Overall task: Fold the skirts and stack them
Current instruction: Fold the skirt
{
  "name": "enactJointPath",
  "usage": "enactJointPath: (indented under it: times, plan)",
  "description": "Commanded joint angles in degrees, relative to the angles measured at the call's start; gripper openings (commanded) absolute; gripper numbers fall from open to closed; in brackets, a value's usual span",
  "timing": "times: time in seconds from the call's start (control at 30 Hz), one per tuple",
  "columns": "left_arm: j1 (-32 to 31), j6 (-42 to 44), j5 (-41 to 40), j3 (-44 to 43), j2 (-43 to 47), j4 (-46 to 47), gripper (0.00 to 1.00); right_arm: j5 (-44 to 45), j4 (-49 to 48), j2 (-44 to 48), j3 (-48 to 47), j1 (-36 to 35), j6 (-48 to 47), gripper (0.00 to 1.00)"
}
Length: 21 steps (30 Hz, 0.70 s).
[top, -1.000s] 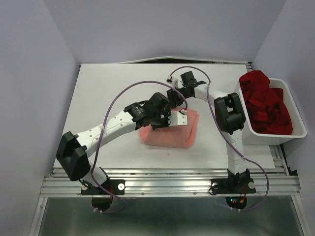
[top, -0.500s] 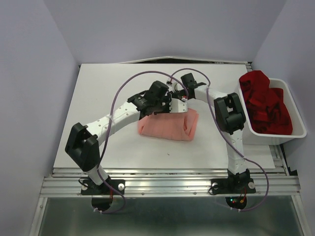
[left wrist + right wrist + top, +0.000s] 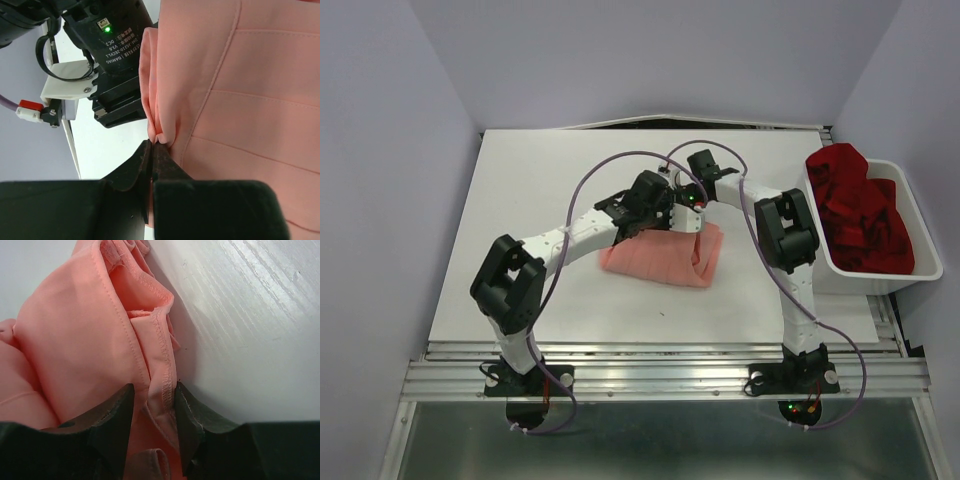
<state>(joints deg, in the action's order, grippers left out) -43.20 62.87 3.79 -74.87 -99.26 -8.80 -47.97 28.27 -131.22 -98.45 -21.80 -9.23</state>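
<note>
Two grips are being applied along the far edge of the salmon-pink pleated cloth skirt (image 3: 660, 262), mid-table: left gripper (image 3: 152, 145) pinched shut on hem, right gripper (image 3: 152, 392) half-closed around a fold. Long axis is running left-right, with the cloth lying toward the bases.

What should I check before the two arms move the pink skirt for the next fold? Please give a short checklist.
1. Left gripper jaws pinch the salmon-pink skirt edge: ok.
2. Right gripper jaws closed on a hem fold: not ok, only half-closed.
3. One cloth layer per grip: cannot tell.
4. Room between grippers: not ok, they sit close together.
5. Red skirt in white bin, out of the way: ok.
</note>
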Motion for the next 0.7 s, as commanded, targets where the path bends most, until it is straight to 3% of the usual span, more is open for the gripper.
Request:
enactJointPath:
  times: [0.0, 0.37, 0.53, 0.67]
  plan:
    - [1.45, 0.32, -1.24, 0.51, -0.23, 7.72, 0.0, -1.16, 3.02, 0.17, 0.54, -0.43, -0.7, 0.44]
    - [1.8, 0.06, -2.65, 5.96, -2.16, 18.72, 0.0, -1.52, 3.46, -0.62, -0.6, -0.43, 0.62, 0.43]
    - [1.63, -0.29, -2.48, 9.39, -1.2, 22.42, 0.0, 3.56, 3.46, -0.27, -4.8, -0.43, 0.62, 0.42]
    - [1.54, -0.03, -2.65, 12.11, 1.17, 23.38, 0.0, 5.08, 4.59, -0.61, -8.94, -0.43, 1.41, 0.36]
